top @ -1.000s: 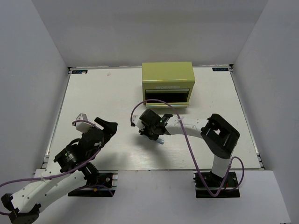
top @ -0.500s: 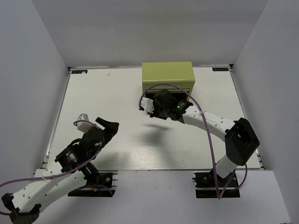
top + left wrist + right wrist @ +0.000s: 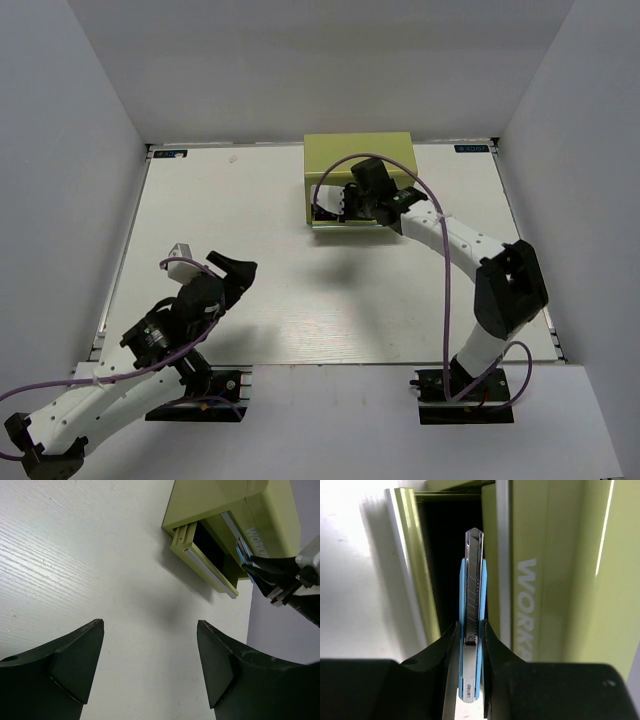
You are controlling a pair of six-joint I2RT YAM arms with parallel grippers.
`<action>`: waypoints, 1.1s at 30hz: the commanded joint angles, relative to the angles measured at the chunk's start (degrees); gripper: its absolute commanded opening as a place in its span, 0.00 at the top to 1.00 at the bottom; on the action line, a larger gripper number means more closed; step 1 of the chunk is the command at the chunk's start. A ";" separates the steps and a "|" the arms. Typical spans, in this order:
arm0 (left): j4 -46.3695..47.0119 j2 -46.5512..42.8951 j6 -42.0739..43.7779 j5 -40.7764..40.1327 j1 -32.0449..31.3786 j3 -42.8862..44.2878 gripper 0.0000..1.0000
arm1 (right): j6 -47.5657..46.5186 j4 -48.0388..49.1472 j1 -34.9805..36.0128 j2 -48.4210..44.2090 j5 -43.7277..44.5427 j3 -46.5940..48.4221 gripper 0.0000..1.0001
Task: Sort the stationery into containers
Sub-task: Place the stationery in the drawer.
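A slim blue utility knife (image 3: 472, 580) with a steel slider is the stationery in view, and my right gripper (image 3: 471, 635) is shut on its sides. Its tip points into the dark open drawer (image 3: 445, 555) of the yellow-green chest (image 3: 555, 580). From above, the right gripper (image 3: 350, 200) hangs at the chest's (image 3: 360, 155) front, over the pulled-out drawer (image 3: 345, 224). The left wrist view shows the same chest (image 3: 215, 500), drawer (image 3: 202, 565) and knife (image 3: 245, 560). My left gripper (image 3: 150, 624) stands open over bare table, at the near left (image 3: 205, 262), with nothing between its fingers.
White walls close in the table (image 3: 250, 200) at the left, back and right. The right arm's purple cable (image 3: 440, 260) loops above the table. The left arm's base (image 3: 195, 385) sits at the near edge.
My right arm has carried the knife from mid-table up to the chest's open drawer. The left arm has barely moved.
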 commanded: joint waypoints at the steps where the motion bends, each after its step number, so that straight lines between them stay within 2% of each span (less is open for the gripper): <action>1: 0.46 0.20 -0.06 -0.24 0.13 -0.16 0.15 | -4.52 -1.87 -1.40 3.17 -3.52 4.08 1.00; 8: 0.99 0.72 -0.06 -0.24 0.13 -0.69 0.15 | -5.14 -1.96 -3.68 8.18 -2.91 6.89 1.00; 9: 0.99 0.73 -0.06 -0.24 0.13 -0.69 0.15 | -4.88 -2.14 -3.68 8.19 -3.00 7.07 0.96; 11: 0.99 0.73 -0.06 -0.24 0.13 -0.69 0.15 | -4.53 -2.66 -4.12 8.45 -3.52 7.34 0.81; 12: 0.99 0.73 -0.06 -0.24 0.13 -0.69 0.15 | -4.35 -2.93 -4.21 8.28 -3.70 7.34 0.70; 13: 1.51 0.73 -0.06 -0.24 0.13 -0.69 0.15 | -3.91 -3.19 -4.38 7.67 -4.66 7.34 0.66; 15: 2.13 1.25 -0.06 -0.24 0.13 -0.69 0.15 | -3.47 -3.45 -4.65 6.96 -5.19 7.16 0.60; 18: 2.74 1.78 0.46 -0.24 0.13 -1.22 0.15 | -1.72 -4.94 -4.91 6.52 -6.95 8.47 0.60; 21: 2.75 2.31 0.46 -0.24 0.13 -1.22 0.14 | -0.31 -6.71 -5.18 5.99 -9.76 10.06 0.64; 25: 3.36 2.92 0.99 -0.24 0.13 -1.22 0.13 | -0.04 -13.01 -5.53 4.85 -15.90 11.38 1.00; 26: 3.97 2.92 0.99 -0.24 0.13 -1.22 0.13 | -1.17 -14.25 -5.53 4.76 -20.53 11.38 1.00; 29: 3.98 3.45 0.99 0.28 0.13 -1.22 0.13 | -7.75 -22.77 -5.09 4.06 -26.88 9.89 1.00; 33: 3.98 3.45 1.52 0.29 0.13 -1.22 0.13 | -11.47 -26.92 -4.91 5.81 -29.36 9.53 1.00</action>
